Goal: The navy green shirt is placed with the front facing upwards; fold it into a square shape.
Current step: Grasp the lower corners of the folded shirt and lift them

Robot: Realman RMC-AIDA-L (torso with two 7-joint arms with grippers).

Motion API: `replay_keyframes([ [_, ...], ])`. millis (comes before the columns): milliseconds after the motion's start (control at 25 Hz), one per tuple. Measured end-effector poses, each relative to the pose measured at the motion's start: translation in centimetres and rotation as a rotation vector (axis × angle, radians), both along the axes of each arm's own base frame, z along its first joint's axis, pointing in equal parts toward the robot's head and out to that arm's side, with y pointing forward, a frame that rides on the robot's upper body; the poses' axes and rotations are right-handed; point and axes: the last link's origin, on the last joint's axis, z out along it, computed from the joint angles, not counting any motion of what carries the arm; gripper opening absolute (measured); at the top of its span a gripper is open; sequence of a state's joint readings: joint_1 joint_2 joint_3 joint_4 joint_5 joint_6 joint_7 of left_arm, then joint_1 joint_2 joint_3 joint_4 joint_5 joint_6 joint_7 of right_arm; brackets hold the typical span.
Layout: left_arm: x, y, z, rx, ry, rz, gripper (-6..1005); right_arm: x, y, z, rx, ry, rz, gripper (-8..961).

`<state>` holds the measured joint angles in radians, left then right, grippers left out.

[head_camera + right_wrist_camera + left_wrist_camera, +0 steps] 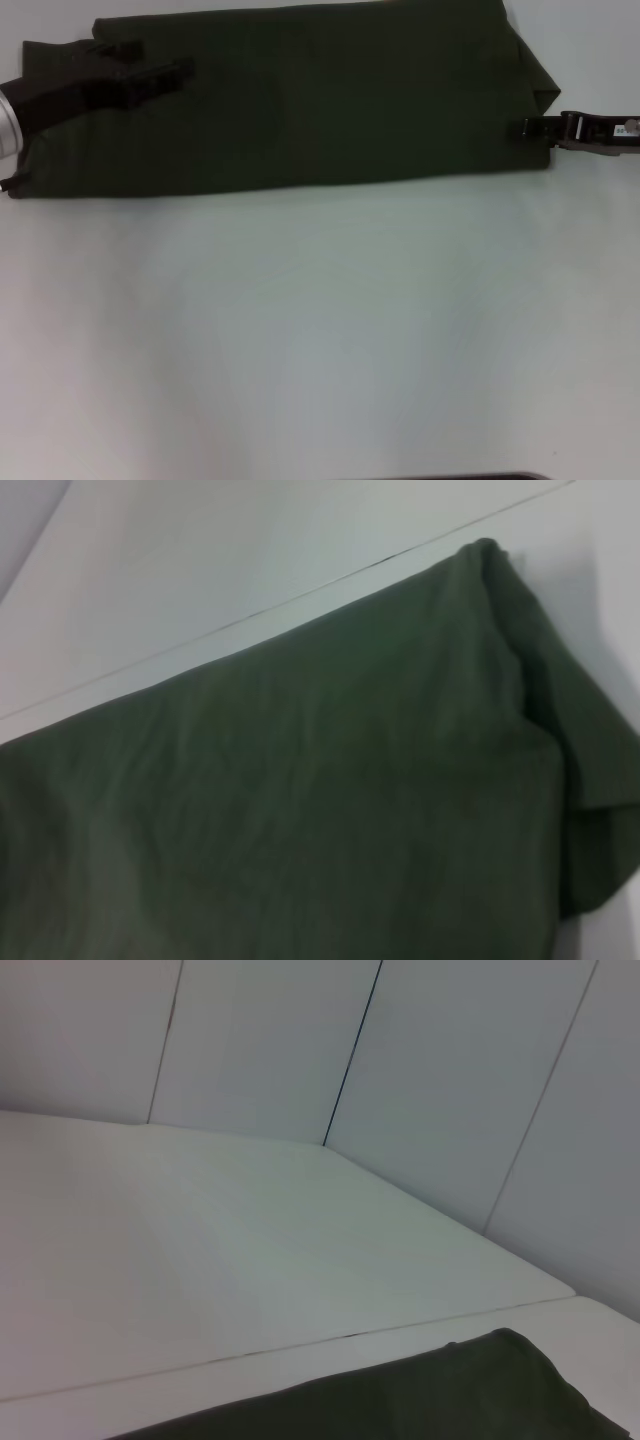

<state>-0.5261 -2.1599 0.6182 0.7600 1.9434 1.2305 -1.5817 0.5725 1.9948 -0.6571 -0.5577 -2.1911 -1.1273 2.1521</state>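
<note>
The navy green shirt lies as a long, plain band across the far side of the white table, with no print showing. My left gripper reaches in over the shirt's left end, well above the cloth. Just over the right end of the band, my right gripper sits level with the lower corner. In the right wrist view the shirt fills most of the picture, with a folded flap along one side. Only a corner of the shirt shows in the left wrist view.
The white table spreads wide between the shirt and me. A seam crosses the table top beyond the shirt, and pale wall panels rise behind it. A dark strip shows at the near edge.
</note>
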Motion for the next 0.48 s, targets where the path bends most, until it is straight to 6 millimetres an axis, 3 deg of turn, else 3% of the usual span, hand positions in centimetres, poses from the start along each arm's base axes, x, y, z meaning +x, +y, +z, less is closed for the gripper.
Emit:
replay_keyframes([
  [160,-0.12,0.09,0.06,0.007,0.005,0.007,860,-0.42,0.22,-0.45,-0.014,0.003,0.007,627],
  [480,-0.38,0.27,0.24,0.019,0.013,0.022,859,-0.67,0.41,-0.66,-0.024,0.0,0.006,497],
])
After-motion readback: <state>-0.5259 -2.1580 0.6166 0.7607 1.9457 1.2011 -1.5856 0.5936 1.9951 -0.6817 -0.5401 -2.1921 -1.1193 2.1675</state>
